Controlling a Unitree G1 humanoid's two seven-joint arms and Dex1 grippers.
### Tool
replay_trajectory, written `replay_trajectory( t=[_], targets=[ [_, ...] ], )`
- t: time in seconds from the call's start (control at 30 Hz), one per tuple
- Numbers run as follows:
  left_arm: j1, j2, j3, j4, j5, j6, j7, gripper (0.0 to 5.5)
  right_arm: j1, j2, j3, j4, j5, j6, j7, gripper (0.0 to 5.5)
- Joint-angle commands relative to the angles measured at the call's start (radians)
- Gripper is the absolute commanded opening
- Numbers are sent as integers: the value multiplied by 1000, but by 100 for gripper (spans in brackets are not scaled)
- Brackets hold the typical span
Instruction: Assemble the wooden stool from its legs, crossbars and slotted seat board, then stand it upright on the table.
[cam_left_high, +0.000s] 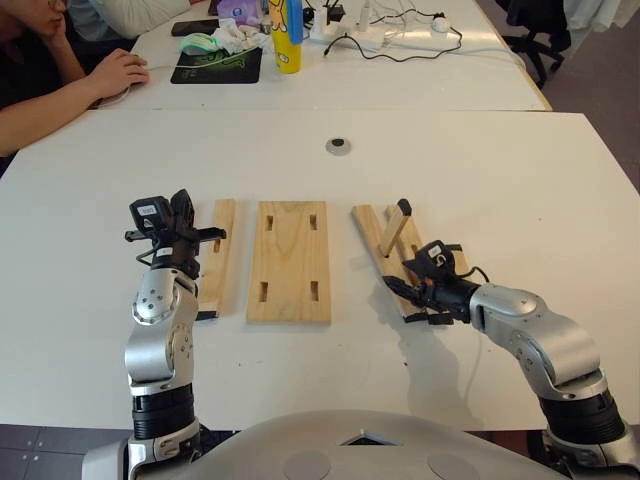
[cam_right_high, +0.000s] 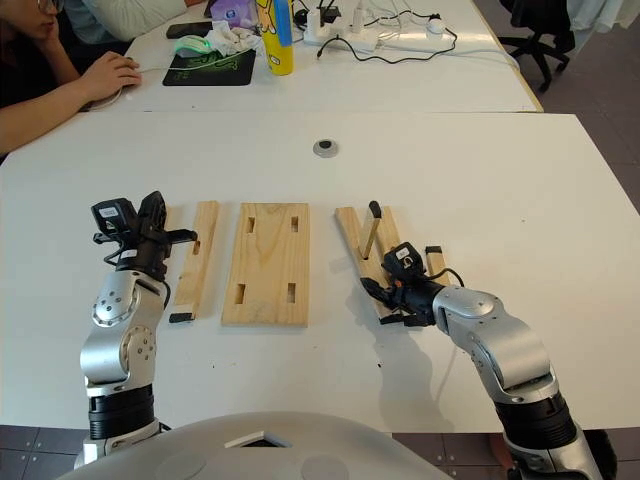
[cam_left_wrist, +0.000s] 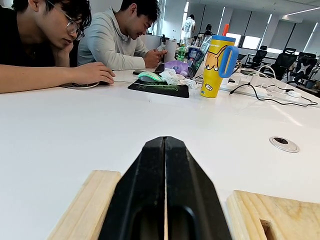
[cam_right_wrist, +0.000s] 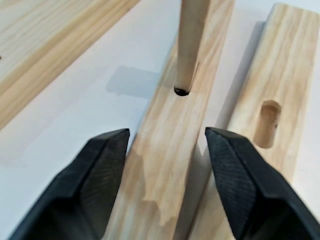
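The slotted seat board (cam_left_high: 290, 262) lies flat in the middle of the table. A wooden leg piece (cam_left_high: 216, 256) lies to its left, and my left gripper (cam_left_high: 186, 232) hovers shut just left of that piece, holding nothing. In the left wrist view the shut fingers (cam_left_wrist: 165, 190) sit between two wooden edges. To the right of the board lie two leg pieces (cam_left_high: 383, 245), one of them with a dowel crossbar (cam_left_high: 396, 228) standing tilted in its hole. My right gripper (cam_right_wrist: 166, 132) is open and straddles the near end of that leg (cam_right_wrist: 170, 150). The other leg (cam_right_wrist: 272, 90) lies beside it.
A round grommet (cam_left_high: 338, 146) sits in the table behind the parts. A second table at the back carries a yellow cup (cam_left_high: 287, 35), a mouse pad (cam_left_high: 215, 66) and cables (cam_left_high: 400, 35). White tabletop (cam_left_high: 540, 190) stretches off to the right.
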Motion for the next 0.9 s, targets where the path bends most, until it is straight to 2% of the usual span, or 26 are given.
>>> replay_trajectory(
  t=[0.03,0.23,0.4,0.67,0.9],
  targets=[
    [-17,3,-5,10,8,-1,-3,0,3,35,23,33,-14,49,-25,282],
    [-18,-6,-6,6,10,-4,9,0,-72,37,96,42,-43,105,-20,282],
    [-11,-16,-4,2,11,-9,17,0,-110,42,117,51,-70,128,-32,211],
    [-2,-28,-7,-2,15,-13,26,0,-155,113,54,40,-77,93,-65,206],
    [-44,-15,-16,15,3,4,-2,0,-177,272,-97,32,-51,-1,-151,206]
  ],
)
